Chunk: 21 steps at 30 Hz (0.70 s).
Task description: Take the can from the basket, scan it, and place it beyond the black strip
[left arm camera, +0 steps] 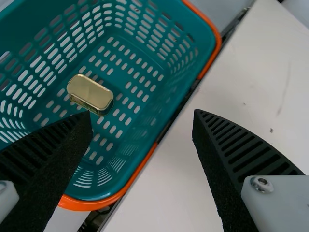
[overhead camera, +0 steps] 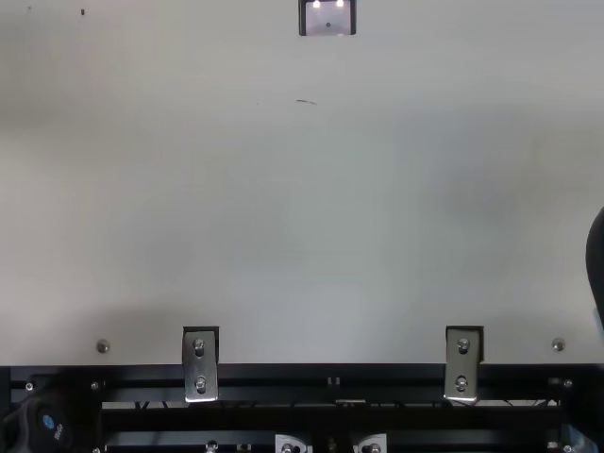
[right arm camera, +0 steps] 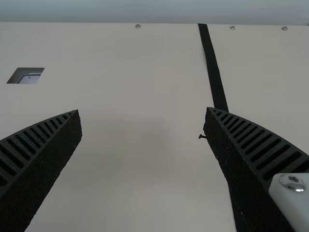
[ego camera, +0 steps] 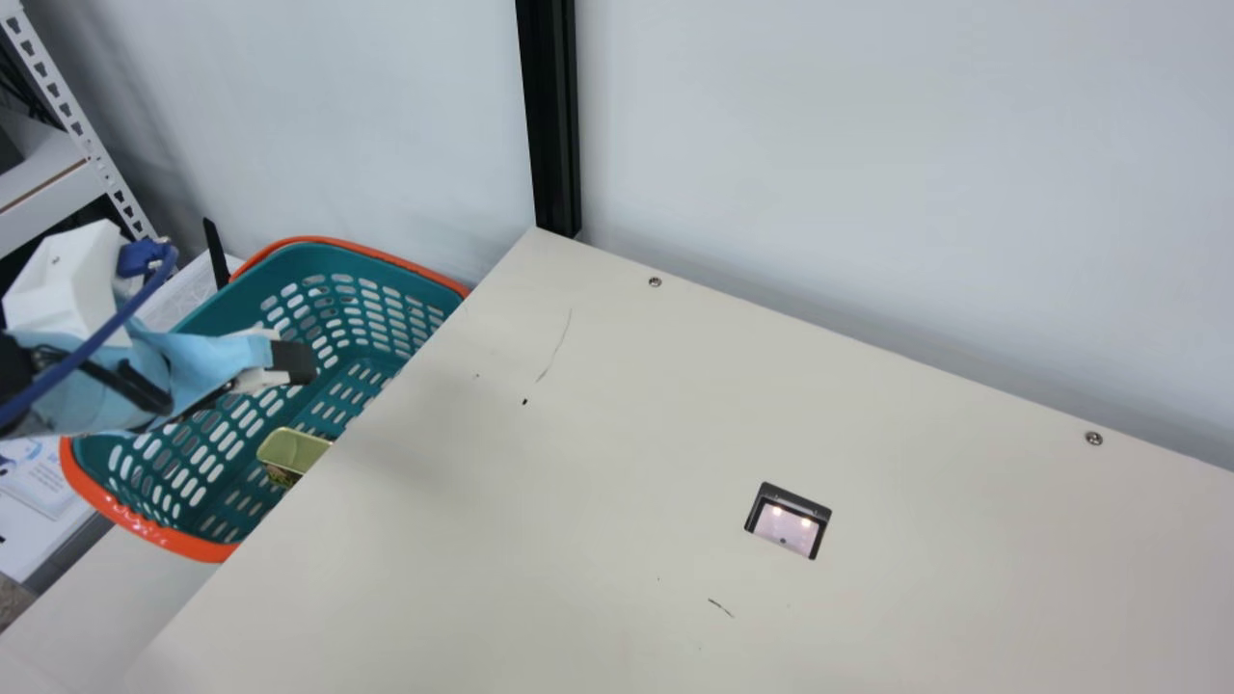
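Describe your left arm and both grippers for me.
My left arm has a white housing, light-blue sections and a blue cable. Left gripper and right gripper have black, tapering, ribbed fingers, with pale mounts and silver screws.

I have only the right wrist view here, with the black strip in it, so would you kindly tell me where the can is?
Observer: The can is inside the teal basket, down on its slotted floor.
Operator: Thank you; is the left gripper holding anything at the moment?
Observer: No, the left gripper has its fingers apart and nothing gripped between them.
Operator: And where does that gripper appear in the main view?
Observer: There it shows against the basket's interior, at the far left of the picture, off the cream table.
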### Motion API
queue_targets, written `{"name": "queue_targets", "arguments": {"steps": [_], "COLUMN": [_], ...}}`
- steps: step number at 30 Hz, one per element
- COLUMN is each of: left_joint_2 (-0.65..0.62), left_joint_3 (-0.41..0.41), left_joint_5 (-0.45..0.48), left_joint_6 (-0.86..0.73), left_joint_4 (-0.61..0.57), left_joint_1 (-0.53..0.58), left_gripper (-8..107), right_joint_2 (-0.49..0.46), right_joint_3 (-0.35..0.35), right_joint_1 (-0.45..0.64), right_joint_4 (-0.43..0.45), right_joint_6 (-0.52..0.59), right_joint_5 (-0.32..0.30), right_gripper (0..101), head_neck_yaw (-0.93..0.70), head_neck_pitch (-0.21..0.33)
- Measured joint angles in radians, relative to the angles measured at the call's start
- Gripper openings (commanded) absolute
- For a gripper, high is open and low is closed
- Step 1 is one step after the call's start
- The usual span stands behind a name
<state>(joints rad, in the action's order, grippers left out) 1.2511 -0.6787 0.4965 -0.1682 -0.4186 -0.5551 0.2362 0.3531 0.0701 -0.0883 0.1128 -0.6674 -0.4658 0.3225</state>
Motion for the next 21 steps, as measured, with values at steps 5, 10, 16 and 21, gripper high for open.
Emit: {"name": "queue_targets", "arguments": {"steps": [5, 10, 16, 21], "left_joint_2": [0.114, 0.218, 0.347, 0.45], "left_joint_3": [-0.031, -0.061, -0.098, -0.132], "left_joint_5": [-0.051, -0.106, -0.166, -0.192], "left_joint_6": [0.073, 0.178, 0.333, 0.48], "left_joint_4": [0.009, 0.037, 0.102, 0.148], "left_joint_1": [-0.005, 0.009, 0.017, 0.031], "left_gripper": [90, 90, 90, 90], "right_joint_2": [0.0, 0.0, 0.0, 0.0], "right_joint_3": [0.0, 0.0, 0.0, 0.0], "right_joint_1": [0.0, 0.0, 0.0, 0.0], "right_joint_4": [0.0, 0.0, 0.0, 0.0], "right_joint_6": [0.0, 0.0, 0.0, 0.0], "right_joint_5": [0.0, 0.0, 0.0, 0.0], "right_gripper": [101, 101, 101, 101], "head_neck_yaw": [0.0, 0.0, 0.0, 0.0], "head_neck_pitch": [0.0, -0.005, 0.0, 0.0]}}
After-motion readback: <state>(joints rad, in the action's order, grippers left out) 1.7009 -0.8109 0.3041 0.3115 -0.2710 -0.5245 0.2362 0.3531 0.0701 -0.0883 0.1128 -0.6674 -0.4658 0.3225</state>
